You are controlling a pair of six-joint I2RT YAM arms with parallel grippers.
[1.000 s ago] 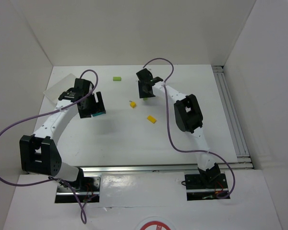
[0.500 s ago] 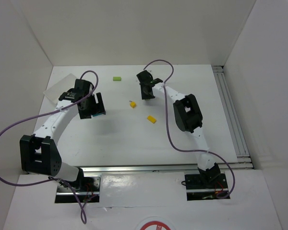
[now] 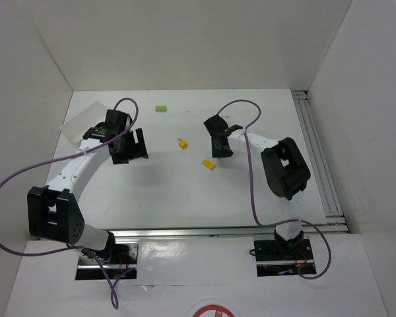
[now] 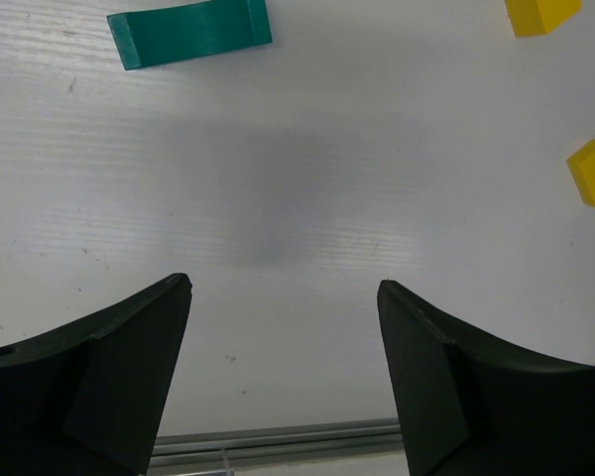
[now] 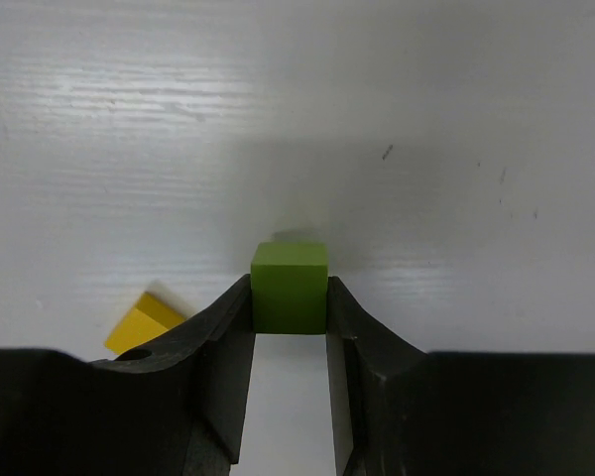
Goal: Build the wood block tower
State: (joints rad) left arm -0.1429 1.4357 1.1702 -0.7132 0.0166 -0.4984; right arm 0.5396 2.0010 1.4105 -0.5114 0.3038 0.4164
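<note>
Two yellow: far yellow block (image 3: pixel 183 144), near yellow block (image 3: pixel 208 164). Two green: far green block (image 3: pixel 161 108), clamped green block (image 5: pixel 290 266) in right gripper (image 5: pixel 290 296). One teal arch (image 4: pixel 188 33) (left gripper (image 4: pixel 283 286) agape).

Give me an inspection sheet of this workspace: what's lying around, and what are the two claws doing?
Surface: white table, a few faint marks.
Job's things: teal arch lying flat; larger yellow block and smaller yellow block loose mid-table; green block gripped; second green block at the far side.
Clutter: pale tray, far left corner.
Grippers: left gripper open, nothing between its fingers; right gripper shut on the green block.
Cables: purple cable looping off each arm.
Surroundings: white walls; metal rail along the right edge.
</note>
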